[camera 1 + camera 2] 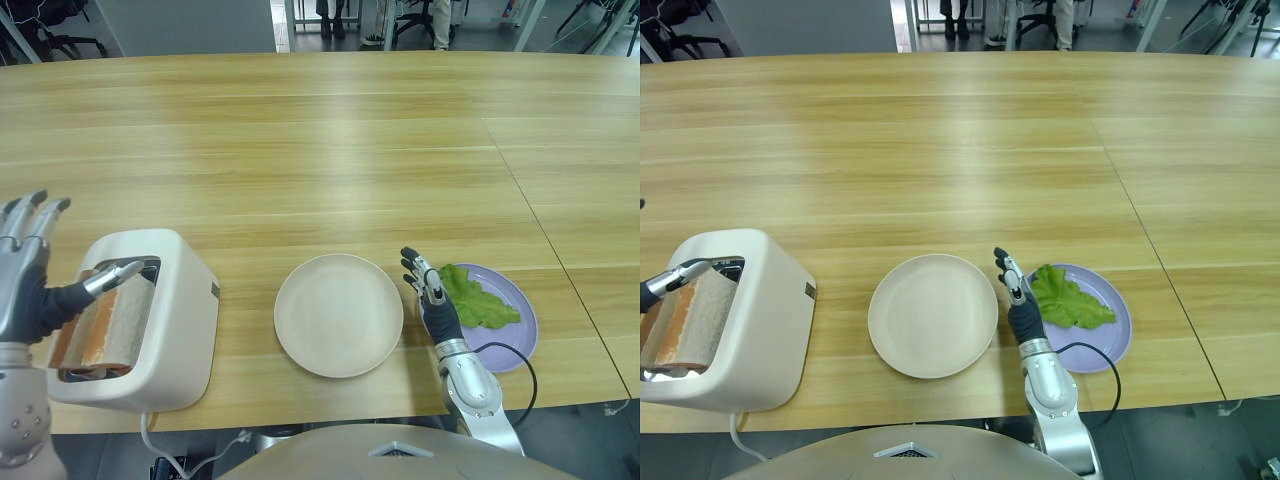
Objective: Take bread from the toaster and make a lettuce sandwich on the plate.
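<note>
**Now the brown toasted bread slices [100, 330] stand in the cream plastic toaster [175, 320]**

From the left eye, you see the toaster at the near left of the long pale wooden table [330, 150]. Its slot faces up and the bread stands upright inside it. Your left hand [25, 285] is just beside the toaster's left side. Most of its fingers are stretched upward and grip nothing. One digit reaches across above the slot with its tip at the top of the bread, but you cannot tell whether it touches. To the right, apart from the toaster, lies the round cream plate [338, 315]. Your right hand [435, 300] stands upright between that plate and a round purple plate [518, 335]. Its fingers are straight and close together, and it holds nothing. A ruffled green lettuce leaf [480, 303] lies on the purple plate, toward its left side. A white power cord [150, 432] trails from the toaster's near side toward the table edge.

From the right eye, the layout is the same. The toaster sits against the picture's left edge, and the metal tip of your left hand's digit lies over the bread's upper corner. Your right hand overlaps the purple plate's left rim, with its fingertips just beside the lettuce's left edge. You cannot tell whether it touches either one.
</note>
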Controlling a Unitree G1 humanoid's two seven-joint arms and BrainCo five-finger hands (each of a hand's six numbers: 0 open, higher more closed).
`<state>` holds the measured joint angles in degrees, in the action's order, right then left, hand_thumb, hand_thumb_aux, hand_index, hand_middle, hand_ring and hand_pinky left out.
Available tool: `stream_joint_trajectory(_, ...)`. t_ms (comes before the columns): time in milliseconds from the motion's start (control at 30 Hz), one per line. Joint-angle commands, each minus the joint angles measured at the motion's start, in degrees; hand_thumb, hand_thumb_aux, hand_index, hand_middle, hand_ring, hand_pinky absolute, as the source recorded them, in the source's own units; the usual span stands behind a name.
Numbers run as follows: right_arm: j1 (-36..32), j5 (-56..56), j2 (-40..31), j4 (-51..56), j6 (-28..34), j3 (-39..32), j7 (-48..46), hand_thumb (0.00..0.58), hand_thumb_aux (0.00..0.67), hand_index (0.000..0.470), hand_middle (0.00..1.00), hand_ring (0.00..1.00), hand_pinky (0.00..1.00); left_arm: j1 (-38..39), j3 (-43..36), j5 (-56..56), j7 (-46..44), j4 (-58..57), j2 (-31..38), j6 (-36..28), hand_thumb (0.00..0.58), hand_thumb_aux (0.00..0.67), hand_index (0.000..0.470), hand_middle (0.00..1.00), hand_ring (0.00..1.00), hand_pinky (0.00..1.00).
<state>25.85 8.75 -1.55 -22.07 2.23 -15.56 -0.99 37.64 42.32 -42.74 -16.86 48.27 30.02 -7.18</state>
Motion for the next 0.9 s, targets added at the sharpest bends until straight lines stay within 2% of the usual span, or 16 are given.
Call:
stream_joint_trajectory(33, 1.1, -0.1, 0.4, -1.0, 1.1, 0.4, 0.9, 0.000, 0.000, 0.000, 0.00, 0.00, 0.00, 2.5, 5.2, 0.1, -2.0, -3.3, 1.7, 2.0, 0.000, 0.000, 0.000, 0.00, 0.00, 0.00)
stream_joint_trajectory(200, 1.2, -0.4, 0.5, -1.0, 1.2, 0.9, 1.3, 0.000, 0.000, 0.000, 0.00, 0.00, 0.00, 5.8, 10.1, -0.2, -3.2, -7.1, 2.7, 4.3, 0.000, 0.000, 0.000, 0.00, 0.00, 0.00)
stream_joint_trajectory(400, 0.4, -0.8, 0.1, -0.4, 1.1, 1.7, 1.1, 0.000, 0.000, 0.000, 0.00, 0.00, 0.00, 9.1, 11.4, -0.8, -5.3, -9.3, 2.8, 6.1, 0.000, 0.000, 0.000, 0.00, 0.00, 0.00)
stream_joint_trajectory(867, 0.3, -2.1, 0.1, -2.9, 1.1, 4.4, 0.9, 0.000, 0.000, 0.000, 0.00, 0.00, 0.00, 12.1, 9.1, -0.5, -10.1, -9.5, 1.4, 8.2, 0.000, 0.000, 0.000, 0.00, 0.00, 0.00)
stream_joint_trajectory(900, 0.2, -2.3, 0.2, -3.2, 1.2, 4.6, 0.9, 0.000, 0.000, 0.000, 0.00, 0.00, 0.00, 12.2, 9.0, -0.2, -10.3, -9.7, 1.3, 8.3, 0.053, 0.032, 0.022, 0.00, 0.00, 0.00)
